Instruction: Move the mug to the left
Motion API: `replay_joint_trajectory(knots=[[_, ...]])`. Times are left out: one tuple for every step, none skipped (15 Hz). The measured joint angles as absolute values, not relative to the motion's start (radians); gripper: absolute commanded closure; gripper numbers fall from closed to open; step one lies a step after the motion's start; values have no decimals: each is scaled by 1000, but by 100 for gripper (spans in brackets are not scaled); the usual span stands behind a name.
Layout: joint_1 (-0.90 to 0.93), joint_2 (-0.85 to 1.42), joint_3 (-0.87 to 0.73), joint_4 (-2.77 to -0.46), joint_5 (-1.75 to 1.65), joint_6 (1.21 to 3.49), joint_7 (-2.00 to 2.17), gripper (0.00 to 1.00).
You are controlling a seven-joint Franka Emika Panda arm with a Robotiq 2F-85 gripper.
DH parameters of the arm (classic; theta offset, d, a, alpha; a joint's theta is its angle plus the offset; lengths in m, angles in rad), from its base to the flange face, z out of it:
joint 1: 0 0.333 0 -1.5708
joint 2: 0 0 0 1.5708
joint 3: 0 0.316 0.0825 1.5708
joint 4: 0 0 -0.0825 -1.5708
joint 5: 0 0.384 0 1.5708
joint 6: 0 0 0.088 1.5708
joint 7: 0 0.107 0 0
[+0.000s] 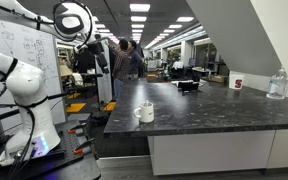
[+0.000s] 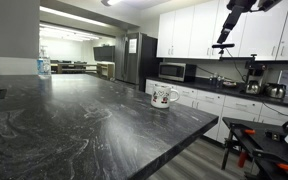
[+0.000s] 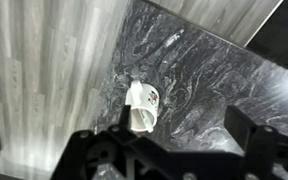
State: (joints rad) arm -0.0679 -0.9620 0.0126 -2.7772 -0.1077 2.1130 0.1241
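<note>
Black gripper (image 3: 169, 148) hangs high with jaws spread wide, empty; beneath it, the small white ceramic mug (image 3: 141, 107) stands upright near the dark marbled counter's (image 3: 214, 90) edge; far behind, a red-marked white cup (image 1: 236, 83) and a clear plastic jug (image 1: 277, 84).

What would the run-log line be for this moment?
small white ceramic mug with side handle: upright near edge of dark marbled countertop, untouched | gripper: open, empty, high above it | move: not yet begun

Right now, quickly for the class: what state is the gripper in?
Gripper: open, jaws spread wide, holding nothing; white mug sits untouched on the counter below.
</note>
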Motion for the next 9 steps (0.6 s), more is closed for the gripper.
replay_joint_trajectory(knots=[[-68, -923, -17, -2773, -108, 2148, 87, 0], [-67, -877, -43, -2766, -108, 2180, 53, 0], [-67, -825, -65, -2755, -108, 2211, 23, 0], [-67, -765, -80, -2739, -108, 2240, 1, 0], [-66, -696, -91, -2716, -107, 2268, -21, 0], [-64, -623, -97, -2688, -107, 2294, -37, 0], [-61, -547, -100, -2655, -104, 2319, -50, 0], [-55, -469, -101, -2617, -102, 2340, -62, 0], [-46, -391, -102, -2574, -95, 2357, -81, 0]])
